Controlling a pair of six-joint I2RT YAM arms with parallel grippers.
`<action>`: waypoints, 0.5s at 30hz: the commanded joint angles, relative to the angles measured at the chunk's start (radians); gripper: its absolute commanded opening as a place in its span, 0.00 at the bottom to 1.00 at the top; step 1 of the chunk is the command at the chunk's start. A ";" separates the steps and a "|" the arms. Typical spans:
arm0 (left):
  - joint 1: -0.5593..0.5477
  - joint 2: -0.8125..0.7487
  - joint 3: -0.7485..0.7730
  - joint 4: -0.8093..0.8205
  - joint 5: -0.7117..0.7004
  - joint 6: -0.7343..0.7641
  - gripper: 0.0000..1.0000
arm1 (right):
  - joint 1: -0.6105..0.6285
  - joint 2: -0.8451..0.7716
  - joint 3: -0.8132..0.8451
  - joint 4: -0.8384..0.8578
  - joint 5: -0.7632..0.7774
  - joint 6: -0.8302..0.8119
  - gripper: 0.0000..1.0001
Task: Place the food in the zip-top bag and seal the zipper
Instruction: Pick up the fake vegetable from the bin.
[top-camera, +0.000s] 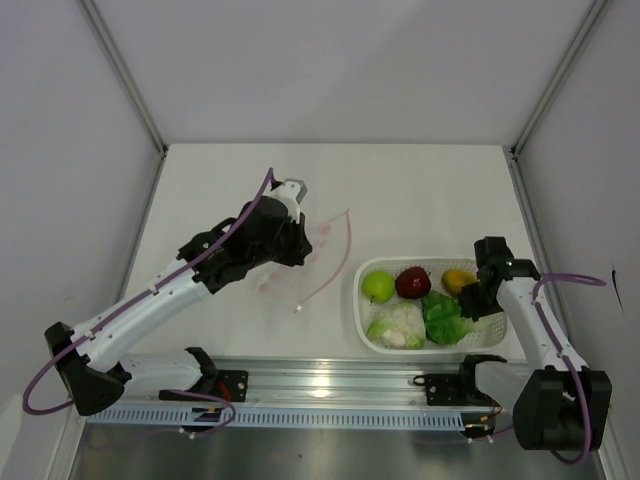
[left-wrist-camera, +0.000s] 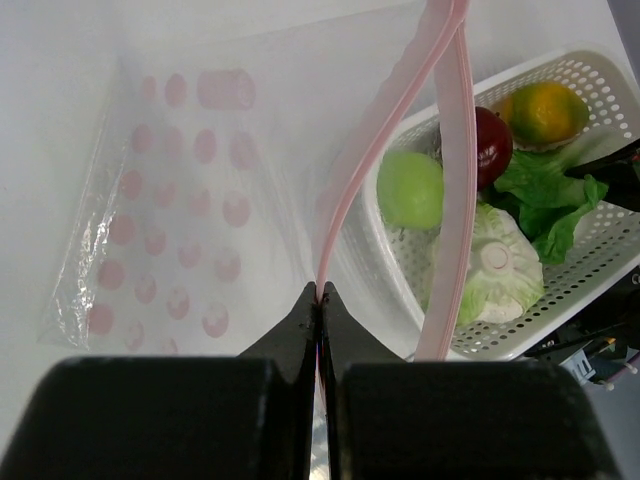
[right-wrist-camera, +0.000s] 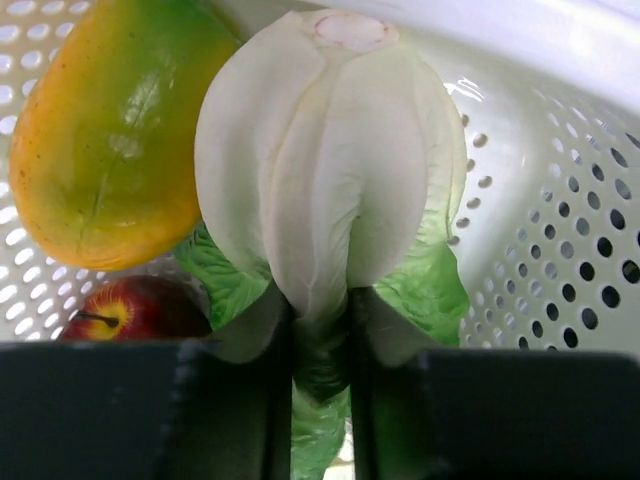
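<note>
My left gripper (top-camera: 303, 247) (left-wrist-camera: 322, 292) is shut on the pink zipper (left-wrist-camera: 372, 150) of the clear, pink-dotted zip-top bag (top-camera: 325, 250) (left-wrist-camera: 180, 200), holding that edge up off the table so the mouth gapes. The food lies in a white basket (top-camera: 360, 312) (left-wrist-camera: 600, 270): green apple (top-camera: 378, 286) (left-wrist-camera: 410, 190), dark red apple (top-camera: 413, 282) (right-wrist-camera: 130, 310), yellow-orange fruit (top-camera: 458, 279) (right-wrist-camera: 100, 140), cauliflower (top-camera: 397, 327) (left-wrist-camera: 495, 270) and lettuce (top-camera: 445, 318) (right-wrist-camera: 330, 150). Down inside the basket, my right gripper (top-camera: 472, 300) (right-wrist-camera: 320, 305) pinches the lettuce's white stalk between its jaws.
The basket's perforated wall (right-wrist-camera: 560, 200) rises close on the right of my right gripper. A metal rail (top-camera: 330, 385) runs along the near table edge. Grey walls enclose the white table (top-camera: 420, 190) on three sides.
</note>
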 joint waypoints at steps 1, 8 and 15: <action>0.007 -0.015 -0.008 0.018 0.002 0.003 0.01 | 0.002 -0.044 0.015 -0.076 0.085 0.003 0.07; 0.007 -0.003 0.001 0.020 -0.001 0.010 0.01 | 0.151 -0.157 0.245 -0.260 0.148 -0.031 0.00; 0.007 0.019 0.013 0.021 -0.005 0.013 0.01 | 0.280 -0.205 0.400 -0.203 0.063 -0.161 0.00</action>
